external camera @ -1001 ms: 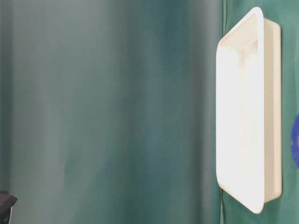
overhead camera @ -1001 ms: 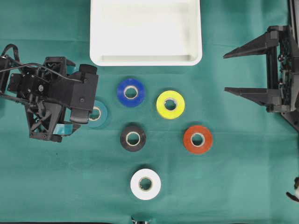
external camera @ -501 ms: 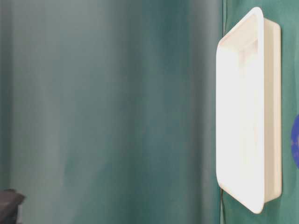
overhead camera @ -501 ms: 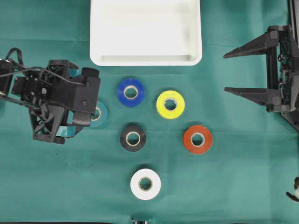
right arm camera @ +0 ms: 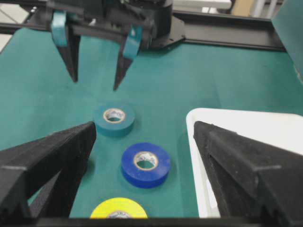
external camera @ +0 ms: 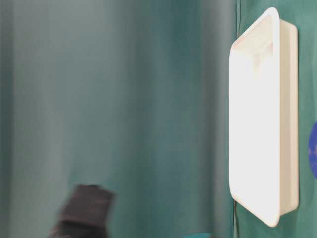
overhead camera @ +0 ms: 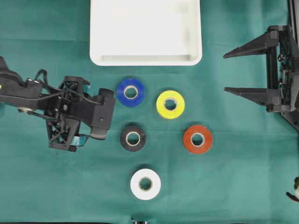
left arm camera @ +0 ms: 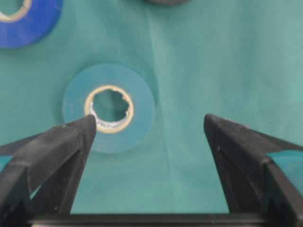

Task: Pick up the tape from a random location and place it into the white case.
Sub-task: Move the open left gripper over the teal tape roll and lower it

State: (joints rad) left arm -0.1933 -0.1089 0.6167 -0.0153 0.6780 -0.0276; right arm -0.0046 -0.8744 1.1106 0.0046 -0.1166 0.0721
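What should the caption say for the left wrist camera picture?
Open left gripper hovering above a teal tape roll on green cloth.

The left gripper [right arm camera: 94, 71] reaches in from the left, pointing downward with jaws spread wide, while the right gripper [overhead camera: 231, 72] sits at the right edge, jaws equally wide.

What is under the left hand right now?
The teal tape lies flat under the open left hand, which hangs above it. Overhead, the arm covers the roll, so contact cannot be judged there.
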